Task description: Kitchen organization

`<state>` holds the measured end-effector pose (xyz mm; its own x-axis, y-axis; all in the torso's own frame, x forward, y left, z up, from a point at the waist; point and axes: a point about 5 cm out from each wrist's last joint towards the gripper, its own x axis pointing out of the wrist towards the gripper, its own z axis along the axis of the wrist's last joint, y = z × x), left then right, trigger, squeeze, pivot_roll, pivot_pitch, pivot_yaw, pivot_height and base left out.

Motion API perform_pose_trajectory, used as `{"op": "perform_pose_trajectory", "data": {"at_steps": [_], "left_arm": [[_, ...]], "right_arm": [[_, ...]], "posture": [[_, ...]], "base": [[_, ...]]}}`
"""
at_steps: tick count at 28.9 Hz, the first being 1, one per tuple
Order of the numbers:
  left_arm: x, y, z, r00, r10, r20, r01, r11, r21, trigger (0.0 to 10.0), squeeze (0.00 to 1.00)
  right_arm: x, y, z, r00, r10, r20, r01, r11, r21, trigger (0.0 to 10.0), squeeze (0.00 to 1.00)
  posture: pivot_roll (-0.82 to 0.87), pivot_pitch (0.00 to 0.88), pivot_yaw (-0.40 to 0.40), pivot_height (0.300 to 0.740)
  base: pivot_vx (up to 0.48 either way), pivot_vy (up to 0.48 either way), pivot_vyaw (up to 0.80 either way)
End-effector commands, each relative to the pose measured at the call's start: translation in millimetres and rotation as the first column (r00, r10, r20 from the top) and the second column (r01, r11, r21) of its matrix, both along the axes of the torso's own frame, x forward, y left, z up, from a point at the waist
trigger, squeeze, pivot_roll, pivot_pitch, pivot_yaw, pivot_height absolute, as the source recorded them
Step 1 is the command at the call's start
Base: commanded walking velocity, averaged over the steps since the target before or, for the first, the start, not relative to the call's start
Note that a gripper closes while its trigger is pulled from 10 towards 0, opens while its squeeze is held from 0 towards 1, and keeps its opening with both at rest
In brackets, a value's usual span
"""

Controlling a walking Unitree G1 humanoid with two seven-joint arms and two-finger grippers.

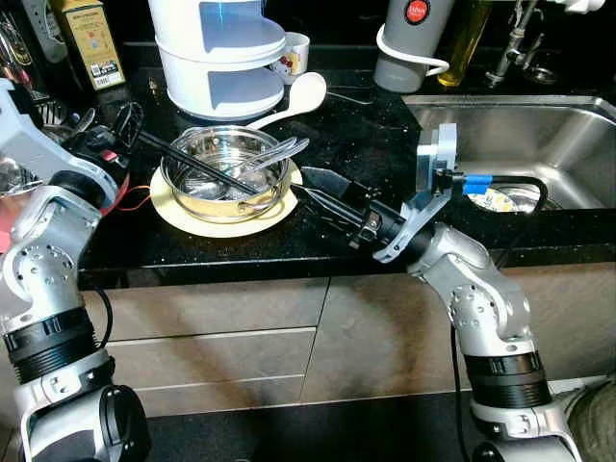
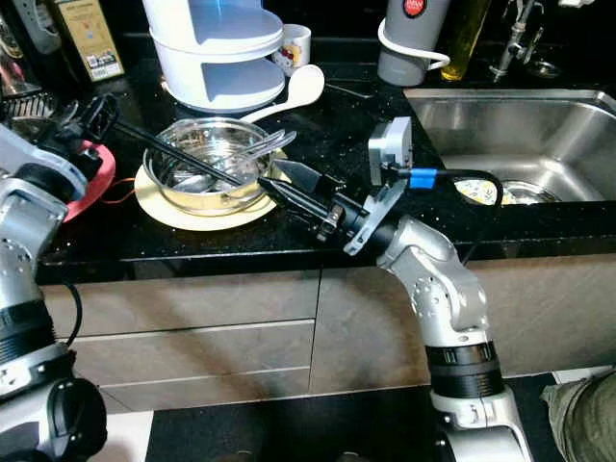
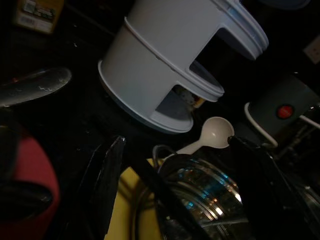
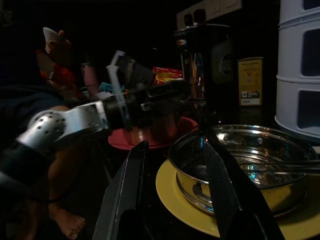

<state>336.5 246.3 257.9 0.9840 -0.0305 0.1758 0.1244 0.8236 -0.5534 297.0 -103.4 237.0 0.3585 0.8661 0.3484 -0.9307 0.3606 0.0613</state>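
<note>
A steel bowl (image 1: 226,173) holding several metal utensils (image 1: 274,152) sits on a yellow plate (image 1: 183,217) on the black counter (image 1: 366,135). My left gripper (image 1: 241,183) reaches in from the left, and a long black stick lies across the bowl's mouth. In the left wrist view its fingers (image 3: 105,185) stand wide apart, so it is open. My right gripper (image 1: 300,181) comes in low from the right, open, with its tips at the plate's right edge beside the bowl. The right wrist view shows the bowl (image 4: 235,160) just beyond the spread fingers (image 4: 125,195).
Behind the bowl stand a white tiered container (image 1: 221,48), a white ladle (image 1: 303,91) and a mug (image 1: 294,53). A grey jug (image 1: 409,43) and the steel sink (image 1: 520,135) are at the right. A red dish (image 2: 91,178) is at the left. A person's leg (image 2: 582,419) is at the lower left of the right wrist view.
</note>
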Motion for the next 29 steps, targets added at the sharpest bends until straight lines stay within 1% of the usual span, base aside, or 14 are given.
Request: {"op": "perform_pose_trajectory", "data": {"at_steps": [1, 2, 5, 7, 9, 10, 12, 14, 17, 19, 20, 21, 28, 29], "left_arm": [[5.8, -2.9, 3, 0.999, -0.051, -0.005, 0.051, 0.998, -0.030, 10.0, 0.00], [5.8, -2.9, 3, 0.999, -0.051, -0.005, 0.051, 0.998, -0.030, 10.0, 0.00], [12.0, -10.0, 8, 0.995, -0.103, -0.004, 0.103, 0.991, -0.082, 10.0, 0.00], [12.0, -10.0, 8, 0.995, -0.103, -0.004, 0.103, 0.991, -0.082, 10.0, 0.00], [15.3, -17.8, 11, 0.990, -0.143, 0.004, 0.142, 0.981, -0.130, 10.0, 0.00], [15.3, -17.8, 11, 0.990, -0.143, 0.004, 0.142, 0.981, -0.130, 10.0, 0.00], [17.0, -23.9, 12, 0.986, -0.164, 0.007, 0.163, 0.972, -0.170, 10.0, 0.00], [16.9, -26.7, 13, 0.986, -0.165, 0.007, 0.164, 0.971, -0.176, 10.0, 0.00], [15.4, -30.1, 14, 0.986, -0.165, 0.016, 0.165, 0.969, -0.184, 10.0, 0.00], [9.2, -32.4, 26, 0.990, -0.130, 0.054, 0.137, 0.976, -0.169, 10.0, 0.00], [9.2, -32.4, 26, 0.990, -0.130, 0.054, 0.137, 0.976, -0.169, 10.0, 0.00], [6.1, -31.2, 33, 0.991, -0.113, 0.077, 0.125, 0.975, -0.182, 10.0, 0.00], [-0.8, -29.5, 39, 0.994, -0.062, 0.084, 0.080, 0.971, -0.225, 10.0, 0.00], [-5.1, -32.7, 39, 0.996, -0.051, 0.079, 0.070, 0.967, -0.246, 10.0, 0.00]], "right_arm": [[-3.8, 0.4, 2, 1.000, 0.012, 0.007, -0.011, 1.000, -0.010, 10.0, 0.00], [-3.8, 0.4, 2, 1.000, 0.012, 0.007, -0.011, 1.000, -0.010, 10.0, 0.00], [-5.0, -1.2, 2, 1.000, 0.007, 0.008, -0.006, 1.000, -0.012, 10.0, 0.00], [-5.0, -1.2, 2, 1.000, 0.007, 0.008, -0.006, 1.000, -0.012, 10.0, 0.00], [-5.8, -2.6, 3, 1.000, 0.001, 0.005, -0.001, 1.000, -0.012, 10.0, 0.00], [-5.8, -2.6, 3, 1.000, 0.001, 0.005, -0.001, 1.000, -0.012, 10.0, 0.00], [-6.3, -3.5, 3, 1.000, -0.002, 0.003, 0.003, 1.000, -0.014, 10.0, 0.00], [-6.3, -4.0, 3, 1.000, -0.004, 0.002, 0.004, 1.000, -0.015, 10.0, 0.00], [-6.3, -4.5, 2, 1.000, -0.004, 0.000, 0.004, 1.000, -0.015, 10.0, 0.00], [-6.3, -5.0, 2, 1.000, -0.006, -0.007, 0.006, 1.000, -0.016, 10.0, 0.00], [-6.3, -5.0, 2, 1.000, -0.006, -0.007, 0.006, 1.000, -0.016, 10.0, 0.00], [-6.4, -5.0, 1, 1.000, -0.006, -0.009, 0.006, 1.000, -0.018, 10.0, 0.00], [-6.4, -4.7, 0, 1.000, -0.007, -0.015, 0.006, 1.000, -0.017, 10.0, 0.00], [-6.3, -4.7, 0, 1.000, -0.008, -0.016, 0.007, 1.000, -0.017, 10.0, 0.00]], "posture": [[0.06, 0.057, -0.032, 0.732], [0.06, 0.057, -0.032, 0.732], [0.05, 0.061, -0.029, 0.732], [0.05, 0.061, -0.029, 0.732], [0.05, 0.064, -0.029, 0.732], [0.05, 0.064, -0.029, 0.732], [0.04, 0.065, -0.030, 0.732], [0.05, 0.067, -0.029, 0.732], [0.05, 0.068, -0.032, 0.732], [0.05, 0.071, -0.036, 0.732], [0.05, 0.071, -0.036, 0.732], [0.05, 0.071, -0.037, 0.732], [0.06, 0.072, -0.036, 0.732], [0.05, 0.073, -0.035, 0.732]], "base": [[0.000, 0.000, 0.00], [0.000, 0.000, 0.00], [0.000, 0.000, 0.00], [0.000, 0.000, 0.00], [0.000, 0.000, 0.00], [0.000, 0.000, 0.00], [0.000, 0.000, 0.00], [0.000, 0.000, 0.00], [0.000, 0.000, 0.00], [0.000, 0.000, 0.00], [0.000, 0.000, 0.00], [0.000, 0.000, 0.00], [0.000, 0.000, 0.00], [0.000, 0.000, 0.00]]}}
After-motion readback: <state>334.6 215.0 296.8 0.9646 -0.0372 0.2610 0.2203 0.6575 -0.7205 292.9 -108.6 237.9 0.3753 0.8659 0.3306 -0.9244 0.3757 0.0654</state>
